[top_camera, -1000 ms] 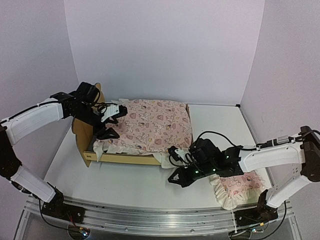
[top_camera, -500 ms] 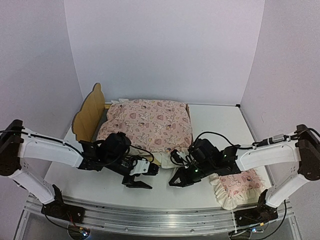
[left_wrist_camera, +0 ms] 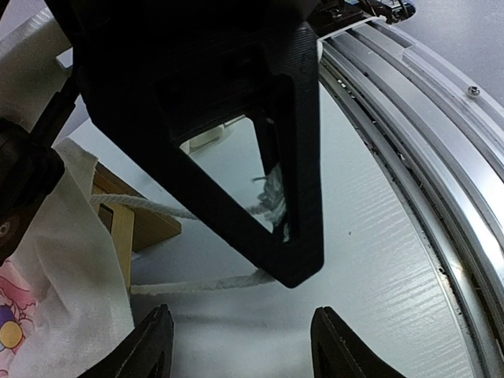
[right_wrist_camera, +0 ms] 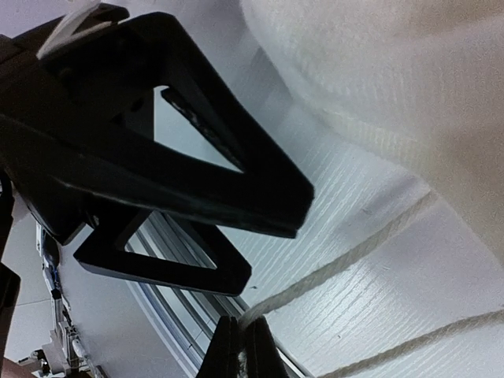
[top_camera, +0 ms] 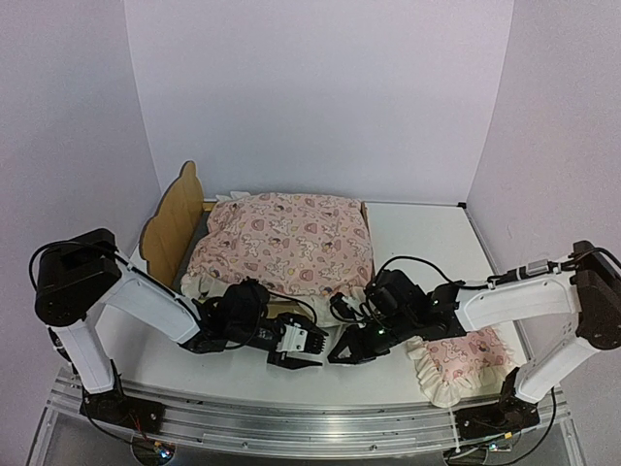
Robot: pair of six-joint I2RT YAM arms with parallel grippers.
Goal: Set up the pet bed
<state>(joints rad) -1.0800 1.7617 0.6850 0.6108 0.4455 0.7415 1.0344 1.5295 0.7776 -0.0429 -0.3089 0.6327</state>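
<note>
The pet bed (top_camera: 167,225) stands on the left half of the table (top_camera: 427,243), headboard to the left, with the pink mattress (top_camera: 286,243) laid on it and its ruffle hanging over the near rail. Both arms reach low in front of the bed's near right corner, tips close together. The right end effector (right_wrist_camera: 242,350) is closed on a thin white cord (right_wrist_camera: 339,264) that runs across the table towards the white ruffle. The left end effector (left_wrist_camera: 240,350) is open, its fingers (left_wrist_camera: 153,350) spread just above the table, with a loop of the same cord lying ahead of them beside the wooden corner of the bed.

The step looks like gathering the mattress tie so it can be fastened to the frame. To do it well, the right arm should hold the cord taut and lifted slightly off the table, so the left can close on a free stretch rather than scrape the surface. The left should come in square to the cord, well apart from the other fingers, since the two heads are nearly touching. Pull gently: the bed is light and may slide, and the mattress could drag off. The pillow (top_camera: 458,361) lies under the right arm, out of play
</note>
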